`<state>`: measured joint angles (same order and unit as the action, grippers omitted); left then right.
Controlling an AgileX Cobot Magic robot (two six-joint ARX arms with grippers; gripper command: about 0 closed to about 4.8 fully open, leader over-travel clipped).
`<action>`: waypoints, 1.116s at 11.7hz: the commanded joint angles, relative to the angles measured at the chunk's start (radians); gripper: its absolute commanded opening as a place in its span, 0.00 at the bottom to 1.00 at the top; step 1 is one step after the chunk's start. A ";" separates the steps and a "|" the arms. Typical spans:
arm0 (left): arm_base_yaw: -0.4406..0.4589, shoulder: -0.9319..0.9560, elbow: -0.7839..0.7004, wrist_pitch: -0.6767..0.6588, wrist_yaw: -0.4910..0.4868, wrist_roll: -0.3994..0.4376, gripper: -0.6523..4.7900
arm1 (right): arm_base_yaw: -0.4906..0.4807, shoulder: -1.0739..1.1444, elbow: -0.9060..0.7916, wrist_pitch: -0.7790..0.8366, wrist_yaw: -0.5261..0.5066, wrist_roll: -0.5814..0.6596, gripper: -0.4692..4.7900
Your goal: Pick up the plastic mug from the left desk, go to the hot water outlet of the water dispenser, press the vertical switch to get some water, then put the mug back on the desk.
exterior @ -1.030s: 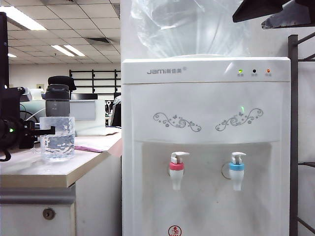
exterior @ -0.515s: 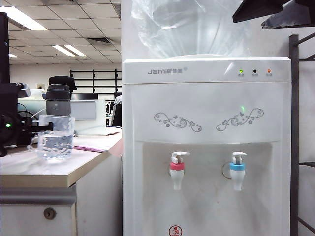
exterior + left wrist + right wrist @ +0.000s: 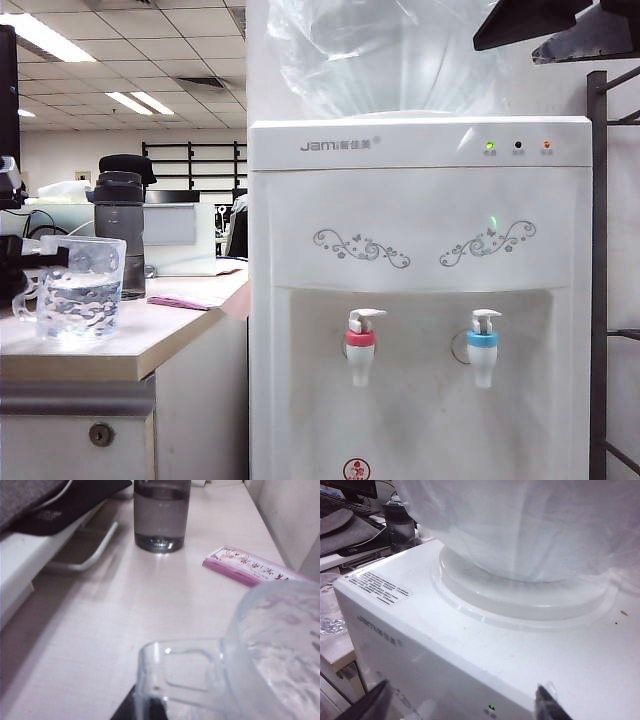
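At the far left edge of the exterior view the left gripper [image 3: 30, 262], a dark shape largely cut off by the frame, is clamped tight on the clear loop handle of the plastic mug [image 3: 80, 288], which stands at the lower left on the left desk [image 3: 150, 345] with water inside. The left wrist view shows the same handle just in front of the camera, with the mug's dimpled wall [image 3: 280, 650] filling the lower right of that picture. Farther back on the desk, a flat pink packet [image 3: 182, 301] lies to the right of the mug, apart from it, and the dark grey lidded tumbler [image 3: 120, 225] stands behind the mug. Right of the desk rises the water dispenser [image 3: 420, 300], filling the middle of the exterior view; low on its front sit the hot water outlet [image 3: 360, 350] with its pink-red collar and, topping it, the vertical switch [image 3: 366, 315], well apart from the mug, with the blue-collared tap [image 3: 482, 348] beside them. The right gripper [image 3: 462, 700] hangs above the dispenser's top, its two dark fingertips spread wide along the lower edge of the right wrist view, holding nothing, the big clear bottle [image 3: 520, 525] beyond them.
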<state>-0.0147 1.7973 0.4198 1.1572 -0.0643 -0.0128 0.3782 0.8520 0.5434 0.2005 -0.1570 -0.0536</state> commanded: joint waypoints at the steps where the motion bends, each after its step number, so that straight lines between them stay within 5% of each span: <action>1: -0.062 -0.058 -0.024 0.026 -0.003 0.005 0.11 | 0.001 -0.003 0.004 0.013 0.001 -0.003 0.80; 7: -0.117 -0.264 -0.270 0.025 -0.003 0.005 0.11 | 0.001 -0.003 0.004 0.013 0.002 -0.003 0.80; 8: -0.499 -0.277 -0.272 0.026 -0.002 0.005 0.11 | 0.001 -0.003 0.004 0.013 0.002 -0.003 0.80; 9: -0.704 -0.224 -0.266 0.026 -0.001 0.005 0.11 | 0.001 -0.002 0.004 0.013 0.001 -0.003 0.80; 13: -0.727 -0.150 -0.236 0.013 -0.002 0.005 0.11 | 0.001 -0.002 0.004 0.012 0.001 -0.003 0.80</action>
<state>-0.7399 1.6440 0.1677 1.1294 -0.0711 -0.0002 0.3782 0.8520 0.5434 0.2005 -0.1570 -0.0536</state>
